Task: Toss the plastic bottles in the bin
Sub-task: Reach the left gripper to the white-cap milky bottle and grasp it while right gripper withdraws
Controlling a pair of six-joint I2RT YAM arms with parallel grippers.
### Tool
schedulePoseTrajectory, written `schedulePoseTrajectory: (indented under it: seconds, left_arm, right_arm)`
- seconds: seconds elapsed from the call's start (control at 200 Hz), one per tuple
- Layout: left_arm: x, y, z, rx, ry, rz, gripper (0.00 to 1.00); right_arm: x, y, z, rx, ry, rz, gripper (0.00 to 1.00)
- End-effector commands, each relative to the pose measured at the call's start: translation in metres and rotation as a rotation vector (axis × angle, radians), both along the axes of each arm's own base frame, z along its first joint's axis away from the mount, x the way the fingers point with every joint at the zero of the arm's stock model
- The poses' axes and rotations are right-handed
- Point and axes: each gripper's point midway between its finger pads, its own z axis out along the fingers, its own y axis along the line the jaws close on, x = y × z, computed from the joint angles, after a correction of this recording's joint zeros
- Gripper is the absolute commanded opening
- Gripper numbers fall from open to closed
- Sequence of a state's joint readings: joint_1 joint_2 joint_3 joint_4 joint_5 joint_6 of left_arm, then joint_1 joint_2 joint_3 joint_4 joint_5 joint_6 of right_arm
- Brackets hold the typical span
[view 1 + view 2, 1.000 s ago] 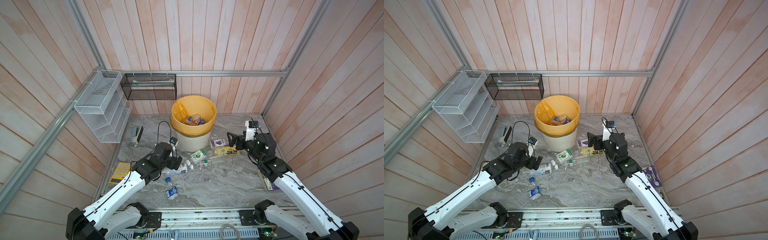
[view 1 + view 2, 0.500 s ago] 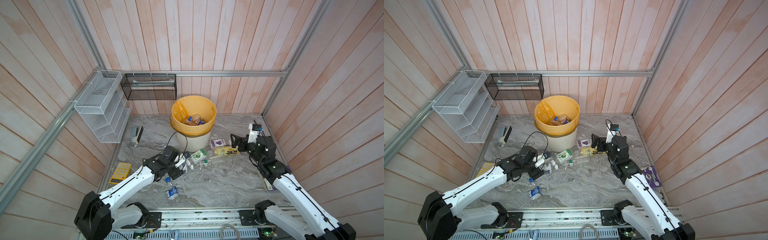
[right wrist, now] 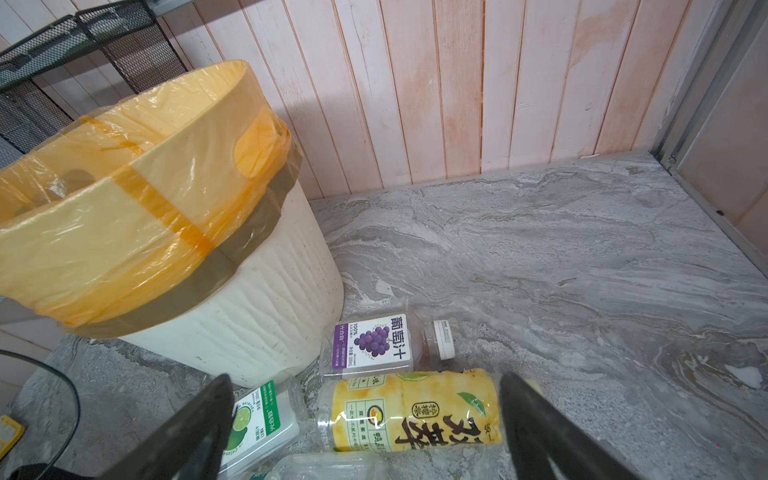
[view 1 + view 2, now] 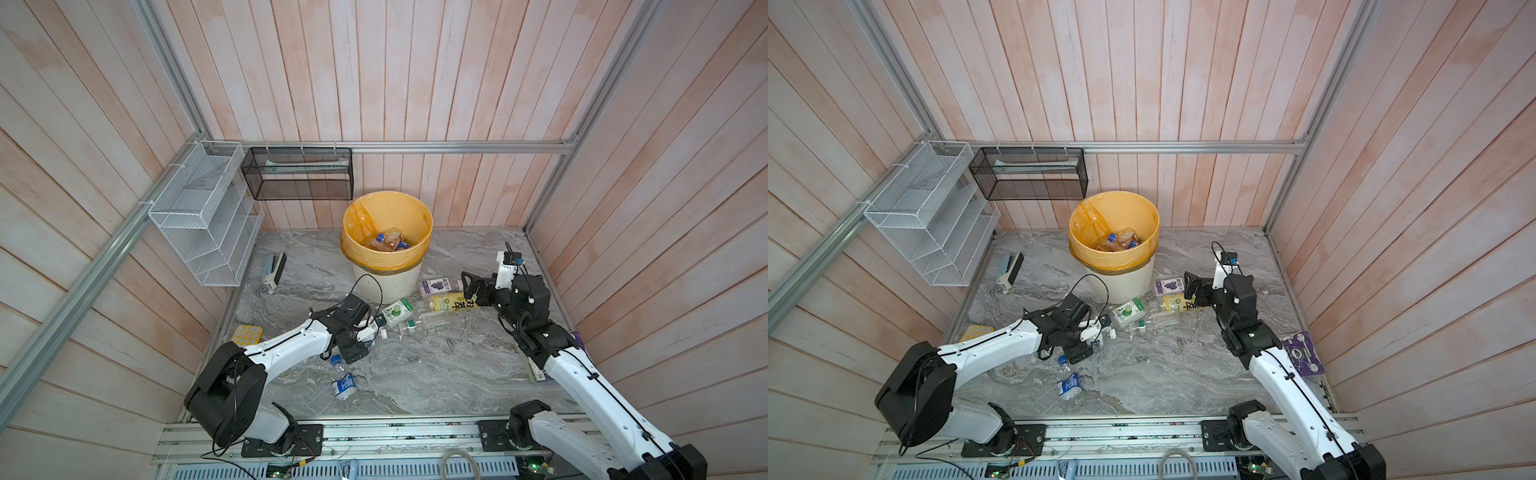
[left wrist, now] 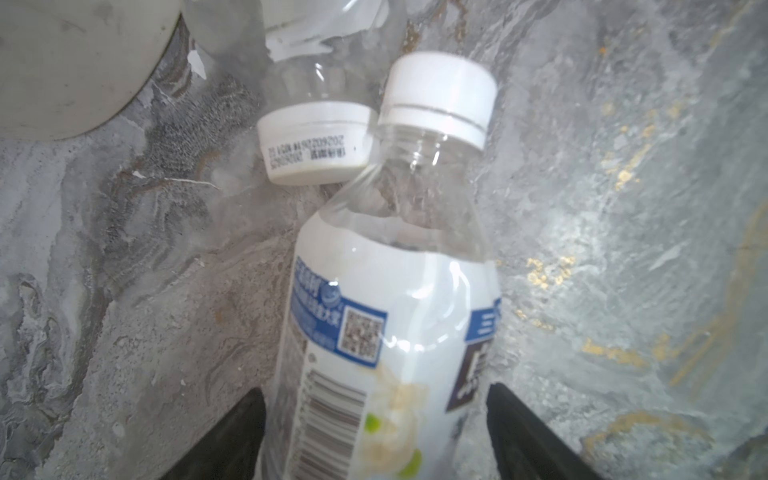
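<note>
The bin (image 4: pixel 384 259), cream with a yellow bag, stands at the back and holds several bottles. My left gripper (image 4: pixel 368 337) lies low on the floor, open. Its fingers sit close on either side of a white-labelled, white-capped plastic bottle (image 5: pixel 386 311) lying between them. Another white cap (image 5: pixel 316 145) touches that bottle's neck. My right gripper (image 3: pixel 365 378) hangs open just over a yellow-labelled bottle (image 3: pixel 415 411). A purple grape bottle (image 3: pixel 374 343) and a lime-green one (image 3: pixel 253 419) lie beside the yellow bottle at the bin's foot. A blue-labelled bottle (image 4: pixel 344 384) lies alone near the front.
A stapler (image 4: pixel 274 268) lies left of the bin and a yellow calculator (image 4: pixel 247 333) by the left wall. A white wire rack (image 4: pixel 203 220) and a black mesh basket (image 4: pixel 297 174) hang on the walls. A purple packet (image 4: pixel 1302 353) sits under my right arm.
My left arm has stretched forward and down to the white-labelled bottle, and its jaws have narrowed around it. My right gripper has sunk slightly toward the yellow bottle, still wide.
</note>
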State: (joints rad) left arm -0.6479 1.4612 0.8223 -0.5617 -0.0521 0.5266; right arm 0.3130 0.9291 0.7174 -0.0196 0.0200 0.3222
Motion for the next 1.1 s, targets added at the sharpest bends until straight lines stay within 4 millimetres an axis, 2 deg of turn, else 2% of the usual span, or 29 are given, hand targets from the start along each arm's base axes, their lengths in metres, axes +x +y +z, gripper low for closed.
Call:
schedulePoseTrajectory:
  seconds: [0.0, 0.31, 0.57, 0.75, 1.095]
  left_arm:
    - [0.011, -0.003, 0.0, 0.016, -0.035, -0.001, 0.81]
    - [0.015, 0.0, -0.009, 0.055, -0.042, -0.014, 0.79]
    - [0.013, -0.001, -0.014, 0.064, -0.03, -0.025, 0.73]
    - [0.011, -0.001, -0.013, 0.064, -0.029, -0.036, 0.66]
    - [0.012, -0.001, -0.009, 0.066, -0.045, -0.04, 0.61]
  right_arm:
    - [0.0, -0.001, 0.002, 0.008, -0.016, 0.005, 0.99]
    - [0.0, -0.005, -0.003, 0.001, -0.008, -0.01, 0.99]
    - [-0.001, -0.008, -0.005, 0.002, -0.005, -0.021, 0.99]
    - [-0.001, -0.012, -0.005, -0.006, -0.004, -0.037, 0.99]
    - [-0.001, -0.015, -0.009, -0.007, 0.006, -0.048, 0.99]
